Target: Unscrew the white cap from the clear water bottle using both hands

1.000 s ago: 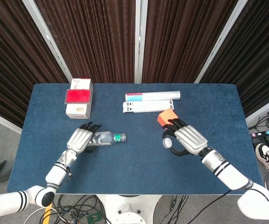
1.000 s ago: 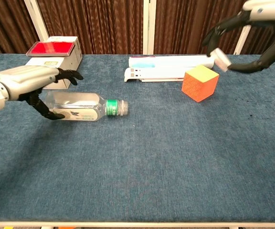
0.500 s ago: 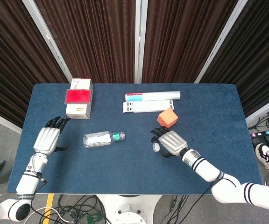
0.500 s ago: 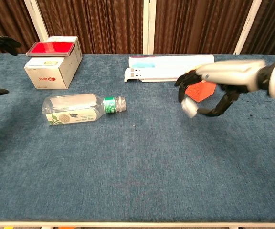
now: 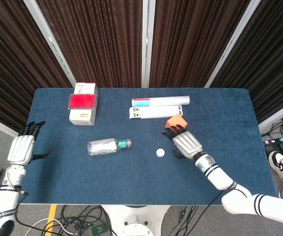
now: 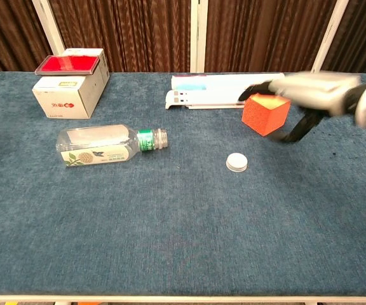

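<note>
The clear water bottle (image 5: 108, 146) (image 6: 104, 146) lies on its side on the blue table, its uncapped neck with a green band pointing right. The white cap (image 5: 160, 153) (image 6: 237, 163) lies flat on the cloth, apart from the bottle and from both hands. My right hand (image 5: 187, 143) (image 6: 310, 92) hovers just right of the cap, fingers spread, holding nothing. My left hand (image 5: 22, 147) is over the table's left edge, open and empty; the chest view does not show it.
An orange cube (image 5: 175, 122) (image 6: 266, 112) sits just behind my right hand. A white box with a red lid (image 5: 83, 109) (image 6: 70, 82) stands at the back left. Two long white items (image 5: 159, 106) (image 6: 224, 89) lie along the back centre.
My right hand has let go of the cap, which now lies on the table, and has pulled back to the right. My left hand withdrew further left, to above the table edge.
</note>
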Robot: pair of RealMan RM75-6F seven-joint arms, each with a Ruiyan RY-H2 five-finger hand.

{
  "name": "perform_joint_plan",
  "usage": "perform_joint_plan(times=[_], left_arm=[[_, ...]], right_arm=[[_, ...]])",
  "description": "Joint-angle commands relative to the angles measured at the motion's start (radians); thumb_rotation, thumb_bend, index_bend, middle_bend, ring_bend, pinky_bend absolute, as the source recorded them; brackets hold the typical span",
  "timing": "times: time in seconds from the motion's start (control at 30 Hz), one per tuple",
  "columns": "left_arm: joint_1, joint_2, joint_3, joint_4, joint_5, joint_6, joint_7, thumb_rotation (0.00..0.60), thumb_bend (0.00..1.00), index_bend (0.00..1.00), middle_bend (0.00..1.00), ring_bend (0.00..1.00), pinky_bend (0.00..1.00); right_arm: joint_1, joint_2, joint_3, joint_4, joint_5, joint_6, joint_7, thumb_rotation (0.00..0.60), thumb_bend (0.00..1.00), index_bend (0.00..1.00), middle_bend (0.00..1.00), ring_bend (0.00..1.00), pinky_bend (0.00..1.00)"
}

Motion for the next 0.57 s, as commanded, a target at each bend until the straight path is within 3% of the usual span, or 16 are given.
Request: perform_joint_plan(times=[0.03, 0.27, 0.57], left_arm=[[0.044, 0.043, 0.014, 0.039, 0.017, 0.026, -0.044, 0.600, 0.19, 0.12, 0.15, 0.06, 0.14], [0.154, 0.081, 0.063, 0.120, 0.064, 0.118, -0.114, 0.600, 0.18, 0.13, 0.16, 0.06, 0.12], [0.276, 0.121, 0.104, -0.002, 0.114, 0.256, -0.058, 0.600, 0.18, 0.13, 0.16, 0.06, 0.12]], right_arm=[[-0.119, 0.156, -0.002, -0.097, -0.063, 0.171, 0.081, 0.600, 0.34, 0.08, 0.04, 0.00, 0.00], [-0.345, 0.329, -0.082, -0.156, -0.177, 0.458, 0.199, 0.600, 0.37, 0.00, 0.00, 0.00, 0.00], [-0.544, 0.355, -0.132, -0.182, -0.246, 0.691, 0.247, 0.600, 0.37, 0.00, 0.00, 0.00, 0.00]])
